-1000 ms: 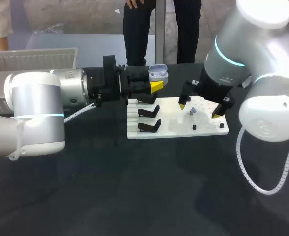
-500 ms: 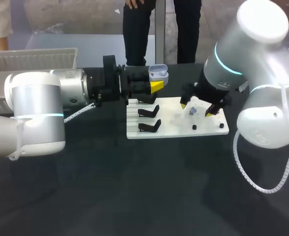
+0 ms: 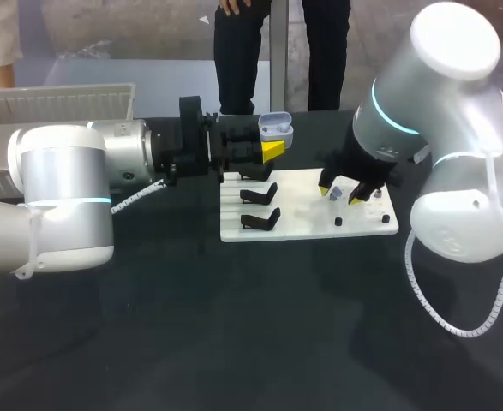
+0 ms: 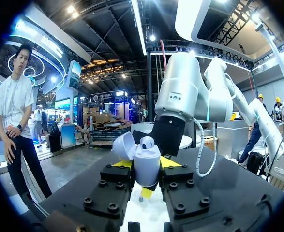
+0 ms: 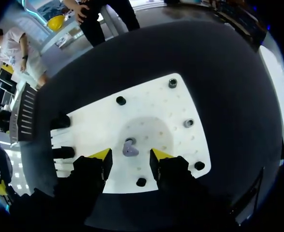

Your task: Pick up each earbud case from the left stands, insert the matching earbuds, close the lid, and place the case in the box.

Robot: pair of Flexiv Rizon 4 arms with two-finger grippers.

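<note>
A pale lavender earbud case (image 3: 276, 128) with its lid up is held above the far-left corner of the white board (image 3: 302, 221); my left gripper (image 3: 271, 151) is shut on its body. The left wrist view shows the case (image 4: 146, 162) upright between the yellow tips of the left gripper (image 4: 144, 164), one earbud sitting in it. A small lavender earbud (image 5: 129, 149) lies on the board (image 5: 151, 104) between the fingers of my right gripper (image 5: 129, 154), with a gap on each side. From the head view, the right gripper (image 3: 339, 194) stands low over the board's right half, open.
Three empty black stands (image 3: 259, 195) (image 3: 260, 221) sit on the board's left side. Small black pegs (image 3: 338, 222) (image 3: 386, 219) dot its right side. A white slatted box (image 3: 54, 103) stands at the far left of the table.
My right gripper has come down over the earbud and its fingers have narrowed around it. The left arm and the case have stayed put.
</note>
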